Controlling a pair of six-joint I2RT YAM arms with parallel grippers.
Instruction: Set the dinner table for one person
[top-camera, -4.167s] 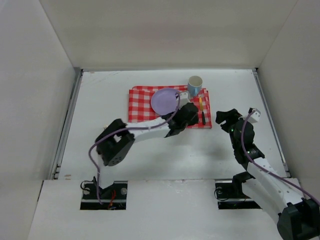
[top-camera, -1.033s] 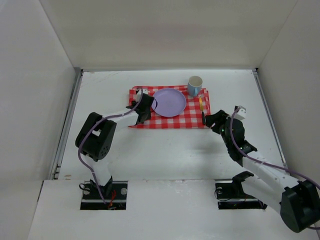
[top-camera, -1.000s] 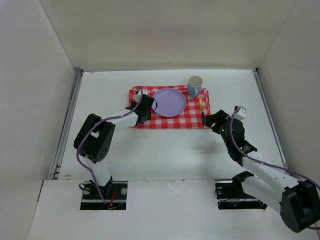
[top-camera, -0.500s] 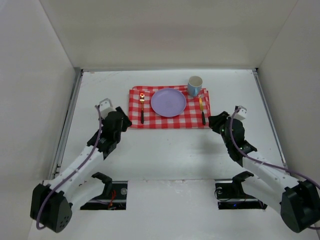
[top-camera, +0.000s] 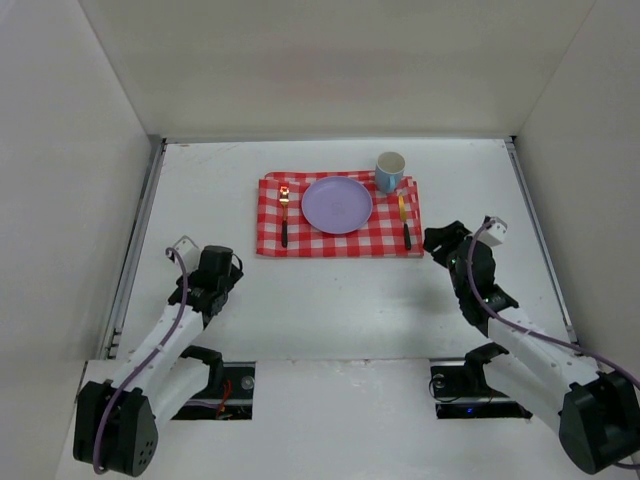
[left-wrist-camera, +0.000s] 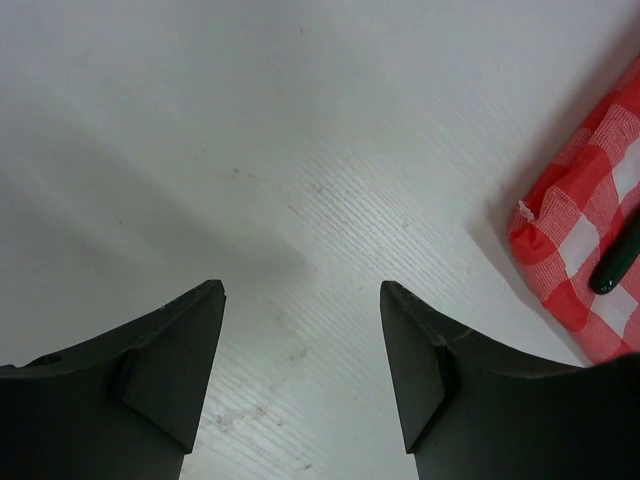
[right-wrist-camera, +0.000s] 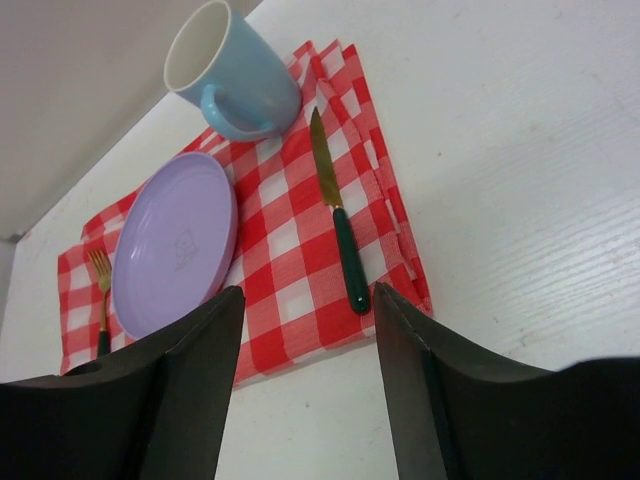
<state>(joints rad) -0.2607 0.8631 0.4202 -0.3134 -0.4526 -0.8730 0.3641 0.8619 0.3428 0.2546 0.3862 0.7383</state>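
Observation:
On the white dinner table (top-camera: 200, 190) lies a red-and-white checkered cloth (top-camera: 340, 238). A purple plate (top-camera: 337, 204) sits at its middle, with a gold fork (top-camera: 284, 215) to the left and a green-handled knife (top-camera: 404, 222) to the right. A blue mug (top-camera: 389, 171) stands at the cloth's far right corner. My left gripper (top-camera: 226, 272) hangs open over bare table, near and left of the cloth. My right gripper (top-camera: 437, 243) is open just off the cloth's near right corner. In the right wrist view the knife (right-wrist-camera: 340, 225), plate (right-wrist-camera: 175, 245) and mug (right-wrist-camera: 235, 70) lie beyond my empty right gripper (right-wrist-camera: 308, 300).
In the left wrist view the cloth's near left corner (left-wrist-camera: 580, 270) and the fork's dark handle tip (left-wrist-camera: 615, 262) show at the right edge, beyond my left gripper (left-wrist-camera: 300, 300). Grey rails (top-camera: 135, 240) and white walls edge the table on three sides.
My left arm has drawn back from the cloth's left side to the near left, leaving the fork on the cloth. My right gripper has backed slightly off the knife's handle end.

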